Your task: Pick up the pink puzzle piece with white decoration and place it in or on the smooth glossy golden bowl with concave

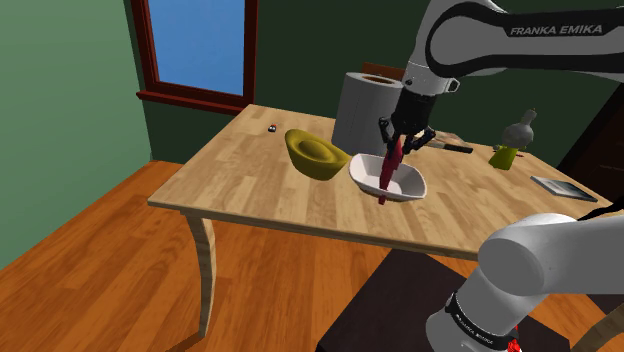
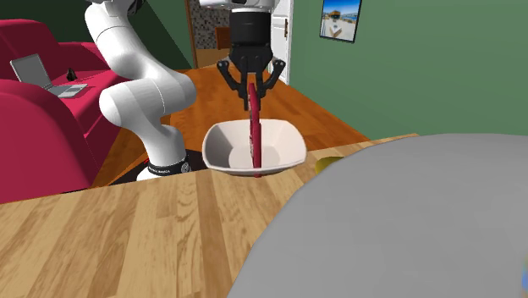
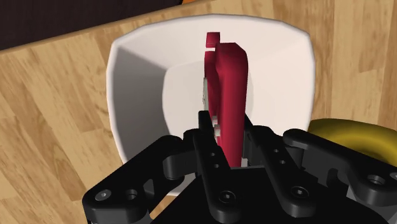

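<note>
My gripper (image 1: 397, 143) is shut on a dark pink puzzle piece (image 1: 389, 172), which hangs upright from the fingers. Its lower end reaches down to a white bowl (image 1: 412, 186) over the wooden table. I cannot tell whether it touches the bowl's bottom. The glossy golden bowl (image 1: 313, 155) stands right beside the white bowl, toward the shoulder view's left. In the wrist view the puzzle piece (image 3: 229, 89) is clasped between the fingers over the white bowl (image 3: 137, 83), with the golden bowl (image 3: 356, 137) at its side. The second exterior view shows the gripper (image 2: 253, 85) above the white bowl (image 2: 222, 146) and the puzzle piece reaching down to it.
A white cylinder (image 1: 365, 108) stands behind the bowls. A yellow-green object with a grey top (image 1: 510, 145) and a flat grey item (image 1: 562, 187) lie toward the shoulder view's right. A small dark object (image 1: 272, 128) sits near the far edge. A large grey shape (image 2: 406, 229) blocks the second exterior view's foreground.
</note>
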You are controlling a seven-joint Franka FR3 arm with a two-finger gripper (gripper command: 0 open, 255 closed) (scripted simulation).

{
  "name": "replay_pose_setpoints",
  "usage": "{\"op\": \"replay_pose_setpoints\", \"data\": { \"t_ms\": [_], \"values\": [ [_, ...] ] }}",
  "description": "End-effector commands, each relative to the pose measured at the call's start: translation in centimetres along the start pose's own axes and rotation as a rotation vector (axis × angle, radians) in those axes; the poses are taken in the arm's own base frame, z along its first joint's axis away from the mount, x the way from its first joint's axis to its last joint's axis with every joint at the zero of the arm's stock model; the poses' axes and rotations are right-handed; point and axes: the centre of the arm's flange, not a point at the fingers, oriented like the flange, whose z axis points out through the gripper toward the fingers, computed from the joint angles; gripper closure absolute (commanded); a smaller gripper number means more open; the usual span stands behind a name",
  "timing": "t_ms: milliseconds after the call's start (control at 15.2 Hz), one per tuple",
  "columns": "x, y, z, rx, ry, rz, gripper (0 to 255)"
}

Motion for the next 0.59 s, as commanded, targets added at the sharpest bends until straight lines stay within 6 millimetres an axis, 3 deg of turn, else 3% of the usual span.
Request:
{"op": "replay_pose_setpoints", "data": {
  "t_ms": [0, 528],
  "values": [
    [0.1, 0.0, -1.1, 0.001, 0.000, 0.000, 255],
    [0.4, 0.0, -5.4, 0.001, 0.000, 0.000, 255]
  ]
}}
